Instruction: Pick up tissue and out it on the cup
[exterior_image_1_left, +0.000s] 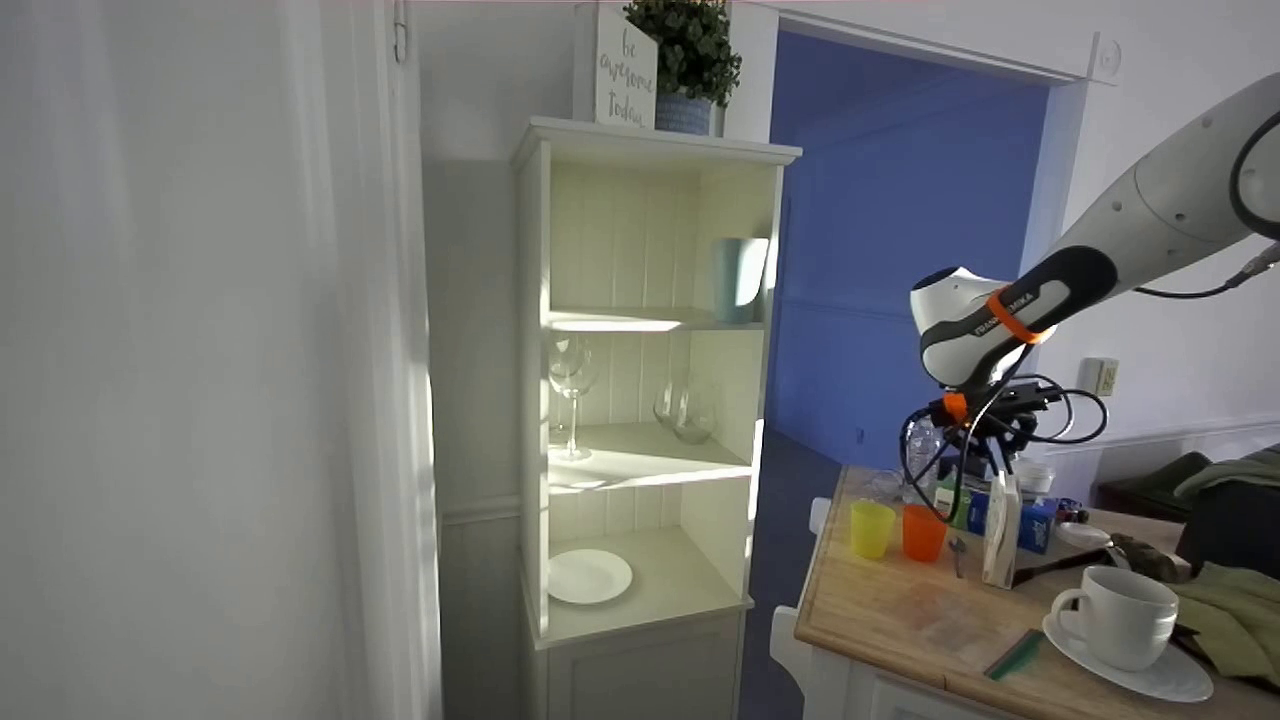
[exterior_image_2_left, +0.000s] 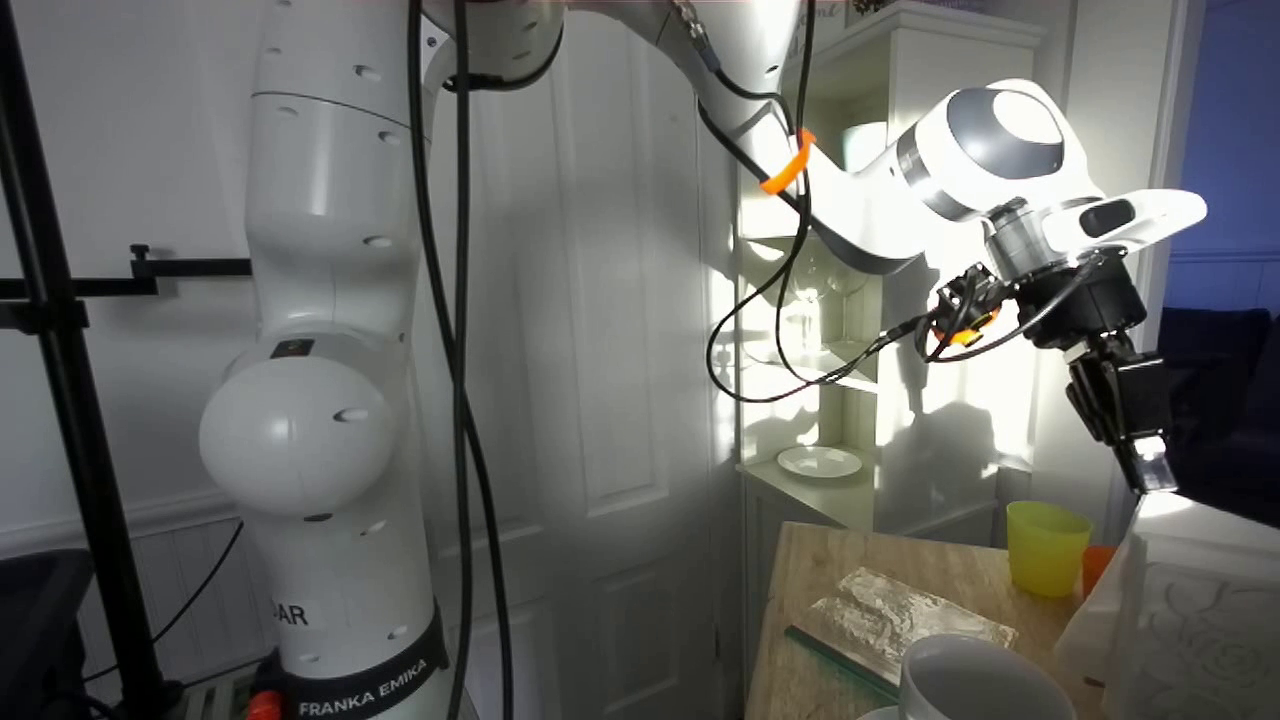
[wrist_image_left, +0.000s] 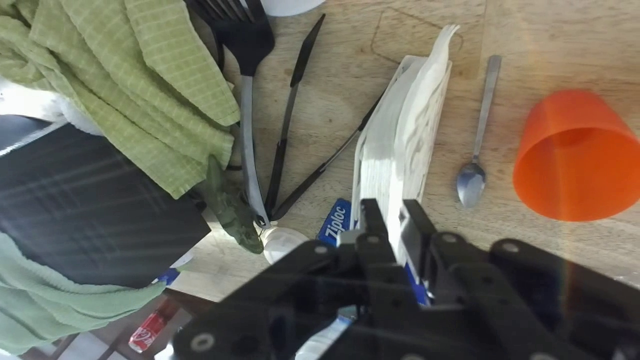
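White tissue stands as a stack in an upright white holder; a loose sheet bulges toward one end. My gripper is right over the holder, its fingers a short gap apart with white tissue showing through. I cannot tell whether any sheet lies between the fingers or only below them. Seen from outside, the fingertips reach the top of the holder. The white cup rests on its saucer near the table's front edge, and part of this cup shows low in an exterior view.
A spoon and an orange tumbler lie beside the holder; a yellow tumbler stands farther off. On the opposite side are black utensils, a green towel and a blue Ziploc box. A clear plastic bag lies flat near the cup.
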